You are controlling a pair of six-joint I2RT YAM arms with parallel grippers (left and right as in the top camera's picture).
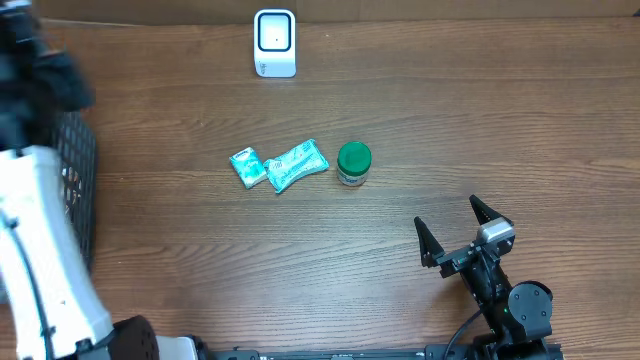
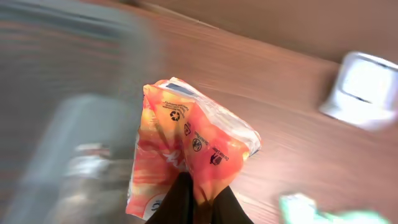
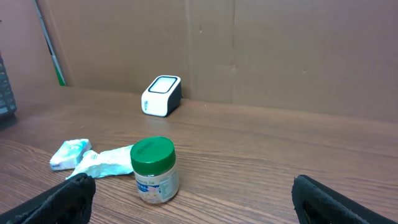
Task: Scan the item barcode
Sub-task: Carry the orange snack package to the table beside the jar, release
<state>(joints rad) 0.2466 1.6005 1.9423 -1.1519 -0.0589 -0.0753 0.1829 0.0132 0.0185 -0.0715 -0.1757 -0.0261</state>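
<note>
1. Orange packet (image 2: 186, 149), left wrist view: a black recycling sign of chasing arrows is printed near its upper fold.
2. Same face, below that sign: three more small black pictograms run in a slanted row. Each has a line of tiny print beside it, too blurred to read.
3. Jar (image 3: 154, 171) with the green lid, right wrist view: its white label carries bluish print, too small to read.
4. Teal packets (image 3: 102, 162) beside the jar: their printing is too small to make out any letters.

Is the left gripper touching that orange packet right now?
Touching. The left wrist view shows the left gripper shut on the lower edge of the orange packet, with the wrapper pinched and crumpled where it is held.
</note>
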